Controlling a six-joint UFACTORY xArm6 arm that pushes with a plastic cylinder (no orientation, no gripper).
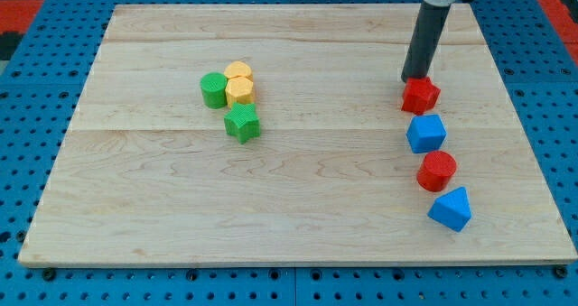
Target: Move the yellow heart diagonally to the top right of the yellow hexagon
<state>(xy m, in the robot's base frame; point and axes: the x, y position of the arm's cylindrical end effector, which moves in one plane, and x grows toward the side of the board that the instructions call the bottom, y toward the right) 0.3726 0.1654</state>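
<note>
Two yellow blocks sit touching at the board's left centre. The upper one (238, 70) looks like the yellow heart and the lower one (240, 91) like the yellow hexagon, though their shapes are hard to tell apart. A green cylinder (213, 89) touches them on the left. A green star-like block (242, 123) lies just below. My tip (416, 78) is far to the right, touching the top edge of a red block (420, 95).
Down the right side below the red block run a blue block (426, 133), a red cylinder (437, 171) and a blue triangular block (451, 208). The wooden board (298, 225) sits on a blue pegboard surface.
</note>
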